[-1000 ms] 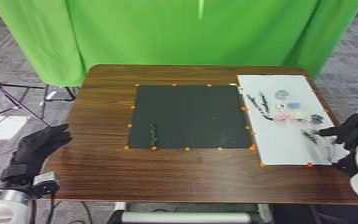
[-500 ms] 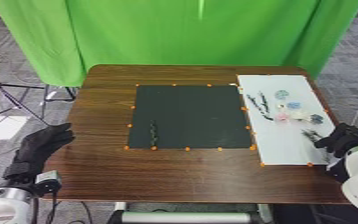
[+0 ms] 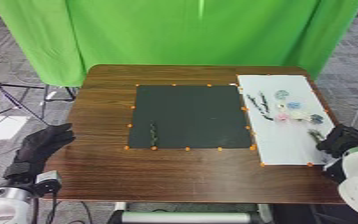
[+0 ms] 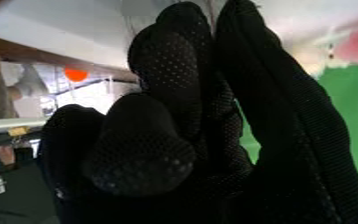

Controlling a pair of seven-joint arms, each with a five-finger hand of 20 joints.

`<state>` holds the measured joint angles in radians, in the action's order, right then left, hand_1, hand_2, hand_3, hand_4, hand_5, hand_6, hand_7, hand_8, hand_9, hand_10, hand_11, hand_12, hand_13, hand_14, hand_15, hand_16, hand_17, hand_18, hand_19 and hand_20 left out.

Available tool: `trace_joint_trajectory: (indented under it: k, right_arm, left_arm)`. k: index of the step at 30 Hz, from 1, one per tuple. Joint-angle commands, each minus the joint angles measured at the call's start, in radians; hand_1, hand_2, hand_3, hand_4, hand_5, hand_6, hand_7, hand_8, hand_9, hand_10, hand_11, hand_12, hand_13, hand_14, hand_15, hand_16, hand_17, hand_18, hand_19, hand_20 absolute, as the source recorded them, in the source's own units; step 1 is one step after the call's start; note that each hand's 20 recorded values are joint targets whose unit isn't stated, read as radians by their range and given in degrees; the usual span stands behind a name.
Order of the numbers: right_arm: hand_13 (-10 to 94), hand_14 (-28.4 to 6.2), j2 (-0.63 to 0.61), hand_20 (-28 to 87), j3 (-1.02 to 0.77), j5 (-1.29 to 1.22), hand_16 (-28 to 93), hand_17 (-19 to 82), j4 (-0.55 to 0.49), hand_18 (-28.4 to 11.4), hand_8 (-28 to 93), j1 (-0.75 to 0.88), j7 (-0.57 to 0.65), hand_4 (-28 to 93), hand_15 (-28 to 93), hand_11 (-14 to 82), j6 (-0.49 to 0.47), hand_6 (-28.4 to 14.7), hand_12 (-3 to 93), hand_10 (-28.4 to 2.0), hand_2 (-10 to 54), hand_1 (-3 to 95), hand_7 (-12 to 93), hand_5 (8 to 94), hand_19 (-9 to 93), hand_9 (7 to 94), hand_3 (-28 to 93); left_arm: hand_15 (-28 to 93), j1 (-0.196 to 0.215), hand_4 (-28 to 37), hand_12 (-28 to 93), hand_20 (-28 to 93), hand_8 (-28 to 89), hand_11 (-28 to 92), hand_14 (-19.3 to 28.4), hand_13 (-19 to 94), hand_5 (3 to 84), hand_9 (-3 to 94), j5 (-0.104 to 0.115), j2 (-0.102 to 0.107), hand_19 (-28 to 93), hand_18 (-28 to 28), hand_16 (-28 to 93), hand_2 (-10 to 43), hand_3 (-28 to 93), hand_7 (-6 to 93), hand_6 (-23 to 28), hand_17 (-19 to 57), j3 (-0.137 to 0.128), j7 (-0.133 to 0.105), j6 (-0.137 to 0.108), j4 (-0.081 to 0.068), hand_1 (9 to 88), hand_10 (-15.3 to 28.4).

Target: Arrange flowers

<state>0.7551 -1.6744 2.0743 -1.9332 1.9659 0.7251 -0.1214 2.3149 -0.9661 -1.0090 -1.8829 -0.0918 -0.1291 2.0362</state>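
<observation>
- You're at pickup, I reckon — right hand (image 3: pixel 339 141), lower right, fingers look curled round the green sprig (image 3: pixel 316 134).
- Next, lift it clear — then over to the black mat (image 3: pixel 193 115), mid-frame.

The left hand (image 3: pixel 40 145) is held palm-down ahead of its arm (image 3: pixel 7 206), its fingers (image 3: pixel 60 131) loosely extended, while the right hand (image 3: pixel 341 141) is angled inward, its fingers (image 4: pixel 165 60) bent and pinched against the thumb (image 4: pixel 286 110).
</observation>
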Motion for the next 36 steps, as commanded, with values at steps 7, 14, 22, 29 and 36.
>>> trace_joint_trajectory:
  k: [7, 14, 22, 29, 36]
  right_arm:
    - [94, -3.4, -0.043, 53, -0.025, -0.011, 30, 73, -0.168, -9.6, 25, -0.022, -0.021, -10, 63, 45.2, 0.077, -4.2, 29.1, -11.4, -6.2, 55.3, 33, 79.5, 93, 89.6, 57]
    - [94, -3.5, -0.008, 54, 0.140, -0.014, 29, 74, -0.202, -9.7, 25, -0.196, -0.040, -10, 64, 44.8, 0.081, -4.4, 29.1, -11.5, -6.9, 55.2, 32, 80.6, 93, 90.7, 58]
    - [94, -3.5, 0.073, 54, 0.375, 0.014, 29, 74, -0.198, -9.7, 26, -0.364, -0.093, -10, 65, 44.6, 0.024, -4.6, 29.3, -11.4, -7.1, 55.9, 31, 81.2, 93, 90.9, 57]
    - [94, -3.5, 0.070, 54, 0.571, 0.106, 28, 74, -0.165, -9.6, 26, -0.465, -0.123, -9, 65, 44.6, -0.018, -4.6, 29.4, -11.3, -7.2, 55.8, 31, 81.7, 93, 91.0, 57]
    - [94, -3.3, 0.051, 55, 0.793, 0.347, 28, 75, -0.103, -9.6, 26, -0.584, -0.156, -8, 66, 45.0, 0.016, -4.6, 29.2, -11.0, -7.9, 55.3, 31, 82.0, 93, 91.4, 58]
  left_arm:
    - [24, 0.000, -20.7, 15, 19, -6, 24, 19.0, 36, 48.2, 46.9, 0.000, 0.004, 14, 15.9, 4, 0.5, 63, 13.5, 5.2, 3.2, -0.004, 0.018, 0.020, -0.003, 24.9, 14.3]
    - [24, -0.002, -20.7, 15, 19, -6, 24, 18.9, 36, 48.2, 46.9, -0.006, 0.007, 14, 15.9, 4, 0.6, 63, 13.4, 5.1, 3.1, -0.011, 0.023, 0.033, 0.002, 24.8, 14.2]
    - [24, -0.005, -20.9, 15, 19, -6, 24, 18.9, 36, 48.0, 46.7, -0.004, 0.009, 14, 15.8, 4, 0.5, 63, 13.4, 5.1, 3.2, -0.013, 0.033, 0.038, 0.005, 24.6, 14.2]
    - [24, -0.013, -20.8, 15, 19, -6, 24, 19.0, 36, 48.0, 46.8, 0.001, 0.016, 14, 15.8, 4, 0.6, 63, 13.3, 5.1, 3.2, -0.028, 0.028, 0.030, 0.004, 24.5, 14.2]
    - [24, -0.009, -20.7, 15, 19, -6, 24, 19.0, 36, 48.1, 46.7, 0.009, 0.022, 14, 15.7, 4, 0.5, 63, 13.2, 5.1, 3.1, -0.028, 0.026, 0.031, -0.002, 24.4, 14.3]
